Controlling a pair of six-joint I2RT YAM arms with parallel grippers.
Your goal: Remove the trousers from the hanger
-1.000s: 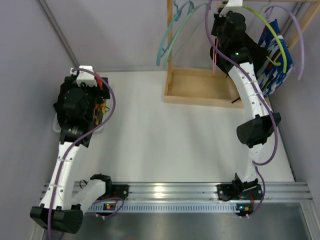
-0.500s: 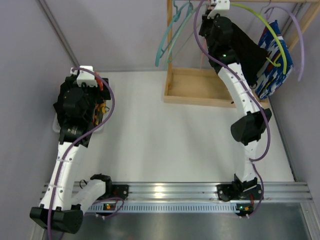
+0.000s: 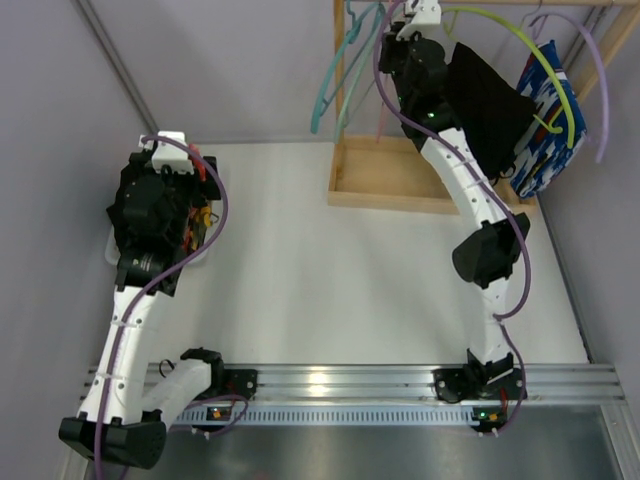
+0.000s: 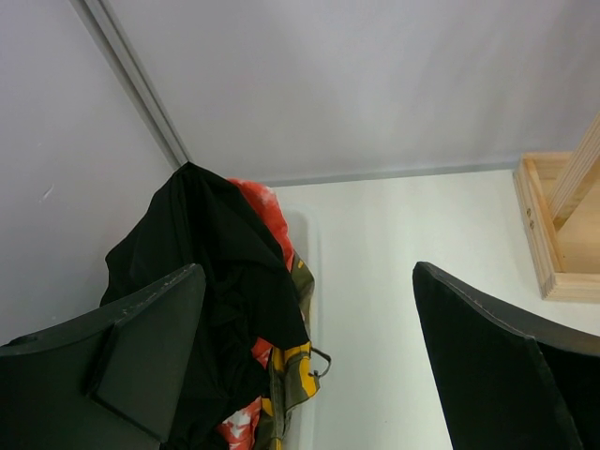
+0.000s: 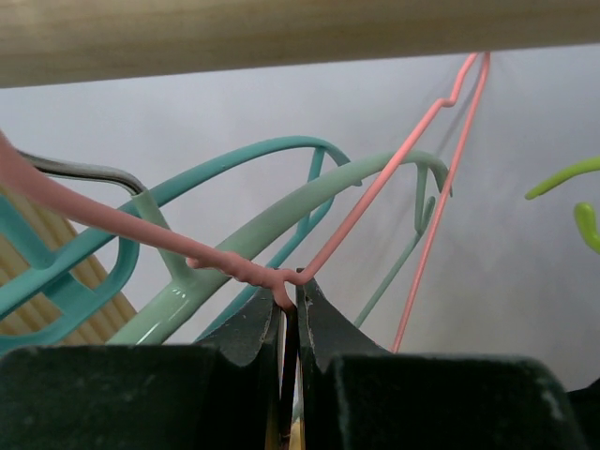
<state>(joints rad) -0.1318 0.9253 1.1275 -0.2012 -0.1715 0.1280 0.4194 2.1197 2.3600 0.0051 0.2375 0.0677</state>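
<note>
White desk (image 3: 330, 270) carries the whole set-up. The wooden rack (image 3: 390, 182) stands at its far right, so garments hang free above the rack's base frame. The right arm (image 3: 470, 190) is stretched high and far to reach the rack's rail (image 5: 281, 33). The left arm (image 3: 140, 290) is folded in at the far left edge, over what looks like the drop spot. There a heap of trousers (image 4: 211, 281) lies in a shallow white tray (image 4: 309, 234): plain black on top, a red-orange pair (image 4: 261, 202) under it, a camouflage pair (image 4: 291, 370) lowest. I judge these are pairs already off their hangers, kept together away from the rack. On the rack a black garment (image 3: 485, 100) hangs just right of the right wrist, with a blue patterned garment (image 3: 545, 125) beyond it by the yellow-green hanger (image 3: 540, 70). Which hanger carries the black one I cannot tell. A teal hanger (image 5: 234, 159) and a mint hanger (image 5: 281, 220) crowd the rail with no cloth on them in the wrist view. Left tool (image 4: 307, 281): fingers spread as wide as they go, nothing between them, poised over the heap, which reads as a let-go or waiting posture. Right tool (image 5: 292, 305): jaws pressed fully together on the pink hanger (image 5: 375, 197), pinching the thin wire at its twisted neck just under the rail. The neck is probably the stiffest spot and steers the hook, so it suits lifting or sliding the hanger. No cloth shows on the pink wire; its lower bar is partly in view.
</note>
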